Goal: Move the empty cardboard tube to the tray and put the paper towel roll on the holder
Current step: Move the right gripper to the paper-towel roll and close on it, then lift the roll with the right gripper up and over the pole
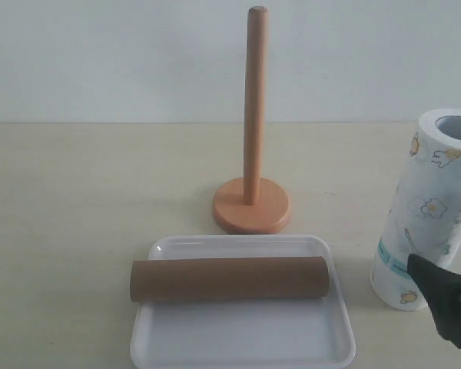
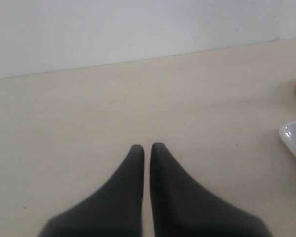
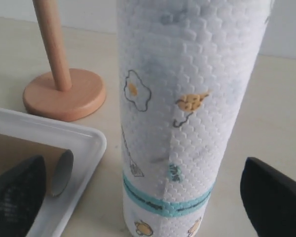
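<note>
The tube (image 1: 229,278) lies across the tray (image 1: 238,346), its ends at the rims. The right gripper (image 3: 143,190) is spread around the standing roll (image 3: 187,98). The left gripper (image 2: 147,148) is together over open counter (image 2: 89,108).

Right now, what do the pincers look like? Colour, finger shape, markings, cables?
Both matte black. Left pincer: two broad fingers tapering to rounded tips. Right pincer: same black, one finger showing a fine mesh-like texture. No markings or cables visible.

Left tool (image 2: 147,148) seemingly shut — right tool (image 3: 143,168) spread wide.
</note>
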